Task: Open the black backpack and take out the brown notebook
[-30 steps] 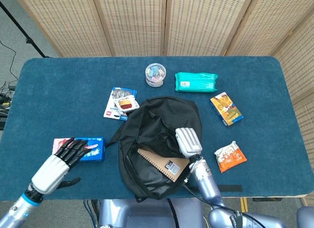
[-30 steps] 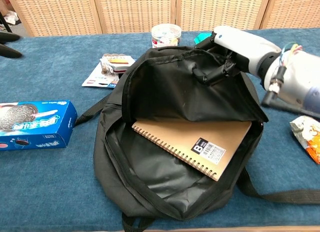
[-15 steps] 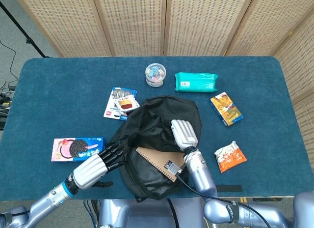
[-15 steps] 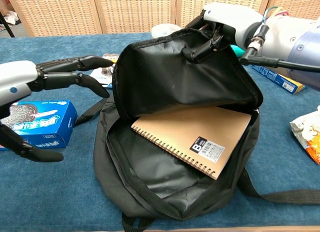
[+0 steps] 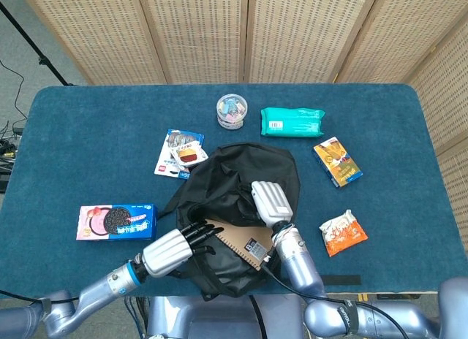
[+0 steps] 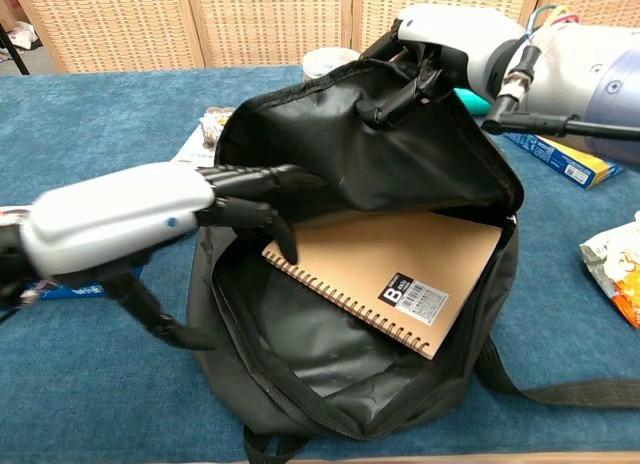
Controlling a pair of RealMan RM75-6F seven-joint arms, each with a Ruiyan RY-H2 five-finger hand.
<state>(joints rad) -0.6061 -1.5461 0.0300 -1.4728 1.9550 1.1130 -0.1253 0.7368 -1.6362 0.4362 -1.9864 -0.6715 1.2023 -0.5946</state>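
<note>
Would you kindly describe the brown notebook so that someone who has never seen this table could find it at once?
In the middle of the blue table lies a black backpack, its flap held up by the right hand. Inside its open mouth sits the brown notebook, with the left hand reaching in beside it. It alone has a plain tan cover, a spiral binding along one edge and a small black label marked B.

My left hand (image 6: pixel 150 216) is reaching in from the left, forearm low and near level, dark fingers (image 6: pixel 262 174) extended and spread, holding nothing. My right hand (image 6: pixel 440 39) is raised on the far side, white back facing up, fingers curled down and gripping black fabric. In the head view my right forearm runs up from the bottom edge to that hand (image 5: pixel 270 201).
</note>
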